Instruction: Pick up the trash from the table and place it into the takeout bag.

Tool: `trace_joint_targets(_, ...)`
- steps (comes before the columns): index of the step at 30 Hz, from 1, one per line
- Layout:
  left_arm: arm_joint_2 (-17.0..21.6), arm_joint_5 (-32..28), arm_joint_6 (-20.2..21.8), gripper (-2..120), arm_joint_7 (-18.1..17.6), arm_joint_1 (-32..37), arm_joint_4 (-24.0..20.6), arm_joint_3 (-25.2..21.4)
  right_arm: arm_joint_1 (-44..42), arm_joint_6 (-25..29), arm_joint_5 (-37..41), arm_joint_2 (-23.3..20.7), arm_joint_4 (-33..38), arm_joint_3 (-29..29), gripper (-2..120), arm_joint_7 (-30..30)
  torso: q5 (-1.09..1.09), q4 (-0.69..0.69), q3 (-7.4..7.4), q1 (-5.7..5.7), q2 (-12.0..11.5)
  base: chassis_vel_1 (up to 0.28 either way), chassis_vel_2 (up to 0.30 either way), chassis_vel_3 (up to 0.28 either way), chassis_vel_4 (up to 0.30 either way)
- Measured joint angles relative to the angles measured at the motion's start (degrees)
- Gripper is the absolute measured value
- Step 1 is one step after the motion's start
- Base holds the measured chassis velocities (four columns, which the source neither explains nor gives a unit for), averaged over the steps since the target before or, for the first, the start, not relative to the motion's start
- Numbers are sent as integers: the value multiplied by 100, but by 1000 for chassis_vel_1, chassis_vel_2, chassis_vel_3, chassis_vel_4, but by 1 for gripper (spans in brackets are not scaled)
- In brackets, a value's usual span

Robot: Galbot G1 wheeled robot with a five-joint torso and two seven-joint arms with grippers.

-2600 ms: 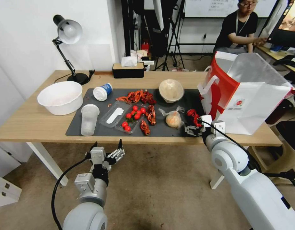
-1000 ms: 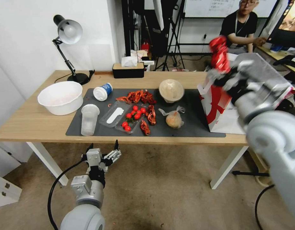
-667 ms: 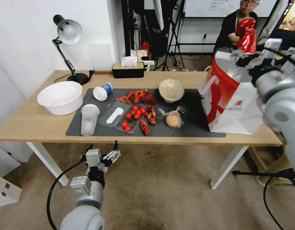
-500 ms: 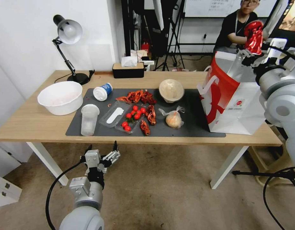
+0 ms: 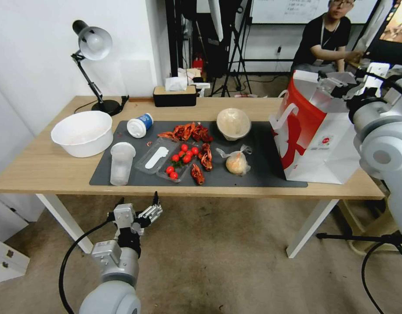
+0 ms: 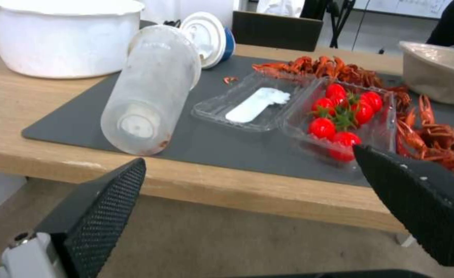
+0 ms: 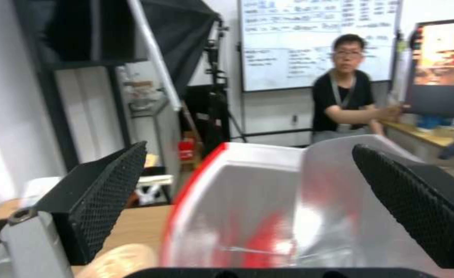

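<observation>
I am holding my right gripper (image 5: 340, 85) over the open top of the bag (image 5: 336, 144), which is standing on the right end of the table (image 5: 39, 168). My right fingers (image 7: 103, 193) are spread wide with nothing between them, and through the gap the wrist view is looking out level over the bag's silvery lining (image 7: 288, 216), where a red smear is showing low inside; I cannot tell whether that is the can or a reflection of the red side.

My left gripper (image 5: 137, 210) is hovering just short of the near table edge, a little above table height, in front of the mat (image 5: 262, 174), its fingers (image 6: 98, 216) also wide apart and gripping nothing.

The rest of the trash is lying on the mat. The clear cup (image 5: 121, 163) is lying on its side at the mat's left end, its base pointing toward me. Behind it the white cup (image 5: 140, 125) is lying tipped over, lid toward me. The beige bowl (image 5: 233, 123) is sitting at the mat's far edge, left of the bag. The knotted bag (image 5: 236, 161) with its pale lump is lying nearer me, between the bowl and the near edge.

A clear tray of tomatoes (image 5: 181, 161) and crayfish shells (image 5: 192, 131) are lying mid-mat. A white basin (image 5: 82, 133) is sitting on bare wood at the left, with a lamp (image 5: 94, 43) behind it.
</observation>
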Motion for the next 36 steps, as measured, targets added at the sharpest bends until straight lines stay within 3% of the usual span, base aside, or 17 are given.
trace_joint_targets(9, -26, 3, -12, 100, 1, 23, 11, 5, -616, 486, -55, 84, 742, 53, 100, -1057, -1, 1, 0, 0, 0, 0, 0, 0, 0)
trace_joint_targets(14, -20, 4, -25, 100, 4, 21, 43, 17, -1561, 768, -739, 209, 1169, 62, 100, -1648, -1, 1, 0, 0, 1, 0, 0, 0, 0)
trace_joint_targets(18, -20, -5, -33, 100, 11, 34, 45, 26, -2598, 1482, -1843, 432, 1333, 47, 100, -2063, 0, 0, 0, 0, 1, 0, 0, 0, 0)
trace_joint_targets(21, -11, -10, -41, 100, 15, 48, 41, 25, -3086, 1821, -2256, 625, 1384, 22, 100, -2086, 0, -1, 0, 0, 1, 0, 0, 0, 0)
trace_joint_targets(28, 16, -47, -91, 100, 29, 66, 48, 13, -4903, 3495, -3631, 1764, 1135, -204, 100, -2083, 0, -1, -1, 0, 1, 0, 0, 0, 0)
trace_joint_targets(36, 56, -53, -299, 100, 101, 61, 197, 26, -5571, 4668, -3932, 2323, 338, -347, 100, -2267, 0, 0, 0, -1, 1, 0, 0, 0, 0)
